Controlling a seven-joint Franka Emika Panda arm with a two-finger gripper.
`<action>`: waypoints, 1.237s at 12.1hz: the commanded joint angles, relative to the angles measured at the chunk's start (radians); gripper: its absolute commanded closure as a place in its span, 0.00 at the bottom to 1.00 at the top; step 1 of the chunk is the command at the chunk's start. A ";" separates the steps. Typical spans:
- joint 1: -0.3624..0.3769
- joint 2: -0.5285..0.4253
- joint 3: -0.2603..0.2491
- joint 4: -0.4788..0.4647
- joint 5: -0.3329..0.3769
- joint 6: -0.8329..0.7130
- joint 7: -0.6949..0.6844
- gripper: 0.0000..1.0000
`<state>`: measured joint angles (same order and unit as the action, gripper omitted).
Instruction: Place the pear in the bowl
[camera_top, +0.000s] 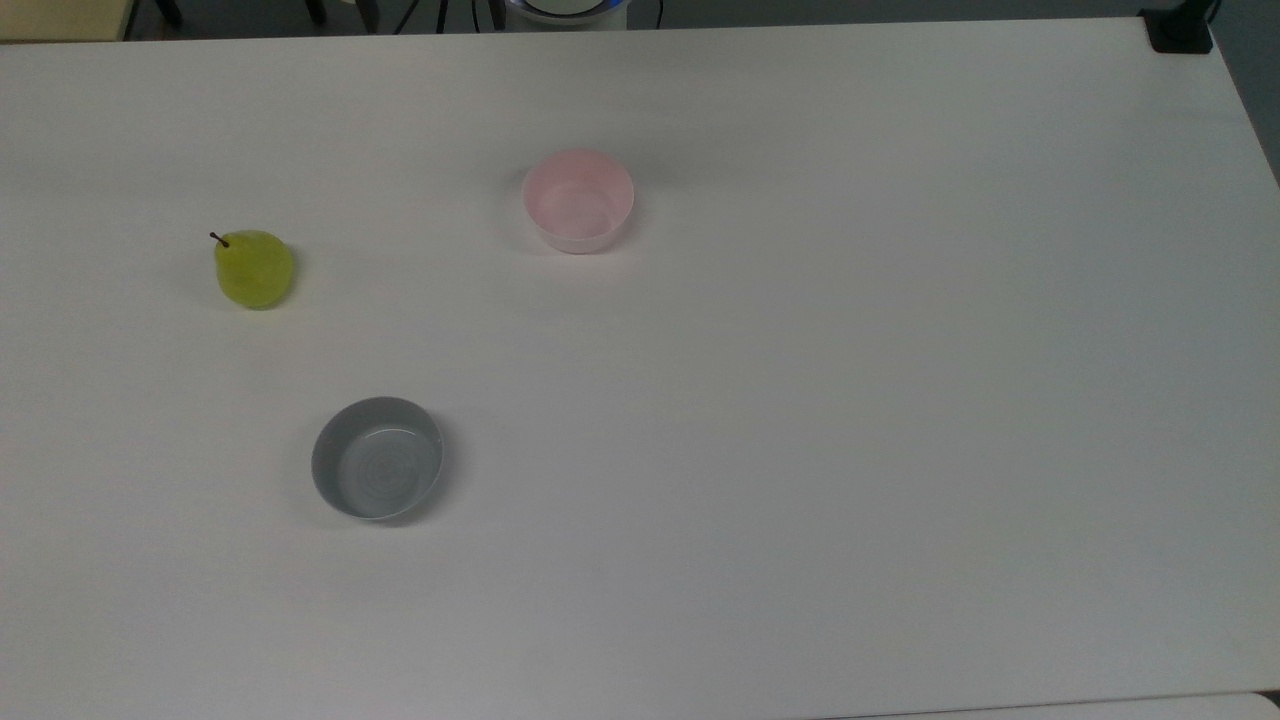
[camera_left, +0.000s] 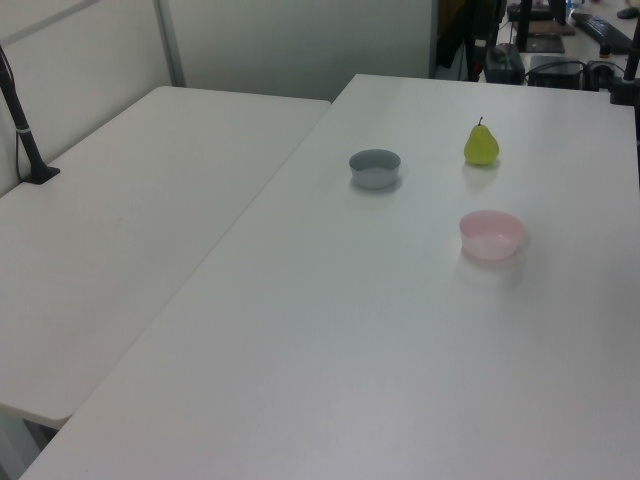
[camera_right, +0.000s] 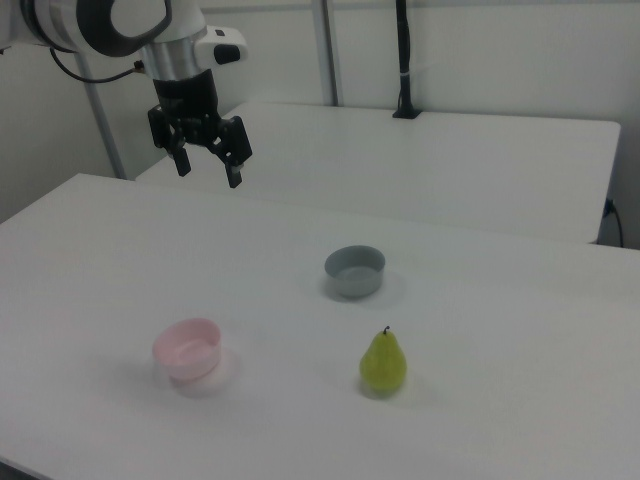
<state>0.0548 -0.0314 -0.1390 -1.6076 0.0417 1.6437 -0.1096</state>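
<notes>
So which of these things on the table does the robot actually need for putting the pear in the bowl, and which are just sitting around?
Needed for the job:
- the pear, standing on the white table
- the pink bowl, empty
- the gripper, raised above the table with its jaws open

Just lying about:
- the grey bowl, also empty, apart from the pear and the pink bowl
</notes>
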 joint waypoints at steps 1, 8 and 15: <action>0.011 0.005 -0.002 0.003 0.017 0.010 -0.015 0.00; -0.001 0.007 -0.004 0.005 0.017 0.010 -0.028 0.00; -0.111 0.031 -0.004 0.020 -0.046 -0.044 -0.492 0.00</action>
<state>-0.0304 -0.0249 -0.1413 -1.6089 0.0400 1.6173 -0.5556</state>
